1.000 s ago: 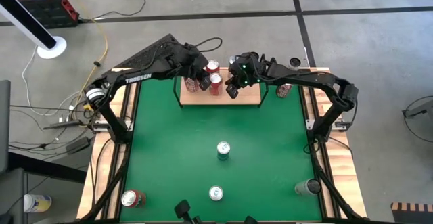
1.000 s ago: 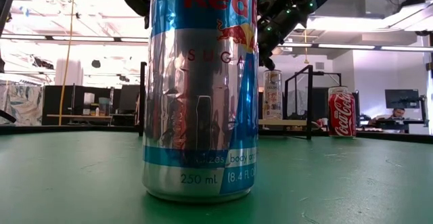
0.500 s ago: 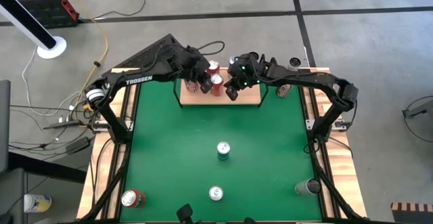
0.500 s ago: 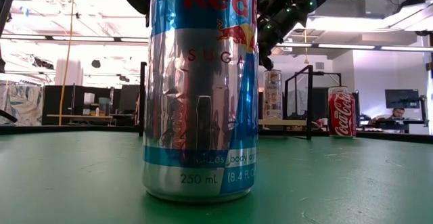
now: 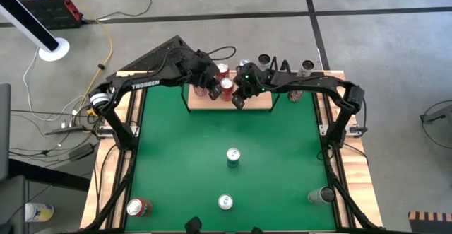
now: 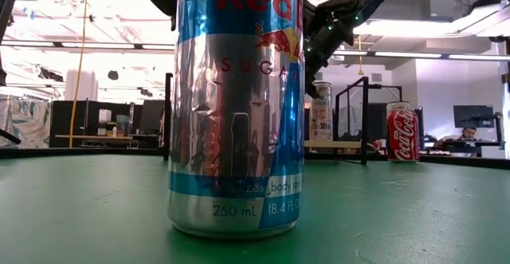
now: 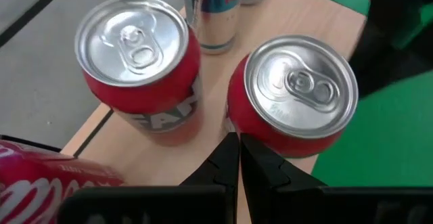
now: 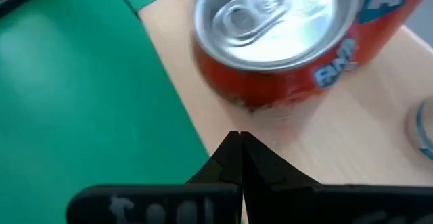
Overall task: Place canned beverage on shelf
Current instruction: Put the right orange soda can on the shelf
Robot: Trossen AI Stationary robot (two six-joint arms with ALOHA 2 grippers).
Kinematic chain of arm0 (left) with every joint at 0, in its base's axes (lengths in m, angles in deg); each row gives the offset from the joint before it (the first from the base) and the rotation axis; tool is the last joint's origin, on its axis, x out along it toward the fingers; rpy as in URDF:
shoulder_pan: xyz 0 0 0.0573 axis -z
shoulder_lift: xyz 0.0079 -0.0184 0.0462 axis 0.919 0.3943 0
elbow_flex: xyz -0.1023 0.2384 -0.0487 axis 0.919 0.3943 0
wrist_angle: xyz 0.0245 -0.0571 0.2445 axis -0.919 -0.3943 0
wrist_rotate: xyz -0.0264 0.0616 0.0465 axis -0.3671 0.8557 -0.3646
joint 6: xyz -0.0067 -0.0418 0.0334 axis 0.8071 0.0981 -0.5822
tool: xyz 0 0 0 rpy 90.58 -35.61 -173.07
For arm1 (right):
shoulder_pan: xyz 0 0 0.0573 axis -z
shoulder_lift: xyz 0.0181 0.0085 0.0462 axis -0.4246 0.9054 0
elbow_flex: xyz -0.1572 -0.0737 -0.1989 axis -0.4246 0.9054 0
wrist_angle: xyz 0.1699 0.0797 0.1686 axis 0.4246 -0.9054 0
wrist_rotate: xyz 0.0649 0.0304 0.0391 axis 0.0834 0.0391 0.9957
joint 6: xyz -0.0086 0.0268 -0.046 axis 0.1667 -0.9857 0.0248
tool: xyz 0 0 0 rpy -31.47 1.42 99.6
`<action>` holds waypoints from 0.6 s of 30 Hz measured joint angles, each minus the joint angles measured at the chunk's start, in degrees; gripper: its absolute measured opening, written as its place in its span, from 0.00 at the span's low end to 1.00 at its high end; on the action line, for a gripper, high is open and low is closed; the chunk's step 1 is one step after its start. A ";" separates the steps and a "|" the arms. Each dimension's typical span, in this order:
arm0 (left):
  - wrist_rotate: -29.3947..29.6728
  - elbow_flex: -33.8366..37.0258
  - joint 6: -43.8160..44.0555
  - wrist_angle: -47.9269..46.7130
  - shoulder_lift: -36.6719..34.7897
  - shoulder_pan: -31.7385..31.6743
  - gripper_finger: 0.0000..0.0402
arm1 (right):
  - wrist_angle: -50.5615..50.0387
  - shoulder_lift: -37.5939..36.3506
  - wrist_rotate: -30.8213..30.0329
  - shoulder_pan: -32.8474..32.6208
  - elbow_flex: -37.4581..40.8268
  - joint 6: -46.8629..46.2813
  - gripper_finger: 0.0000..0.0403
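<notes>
The light-wood shelf lies at the table's far edge. Three red cans stand upright on its board: two in the left wrist view and a third at that picture's edge. A slim blue-silver can stands behind them. My left gripper is shut above the board, its tips between the two red cans. My right gripper is shut over the shelf's near edge, beside a red can. It also shows in the high view. My left gripper points down into the gap between the two red cans; I cannot tell whether its shut tips touch the right-hand can's side. My right gripper points down at the board just beside the red can's lower side; I cannot tell whether it touches.
Loose cans stand on the green table: one at the middle, one nearer, one at the near left, one at the near right. A red can stands right of the shelf. A tall can fills the low view.
My right gripper has moved down and a little toward the near edge, staying shut. It now stands closer to the red cans.
</notes>
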 joint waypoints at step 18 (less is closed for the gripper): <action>-0.20 0.04 -0.30 -4.55 0.00 4.44 0.00 | -0.53 -0.08 -1.61 2.72 -0.02 -0.26 0.05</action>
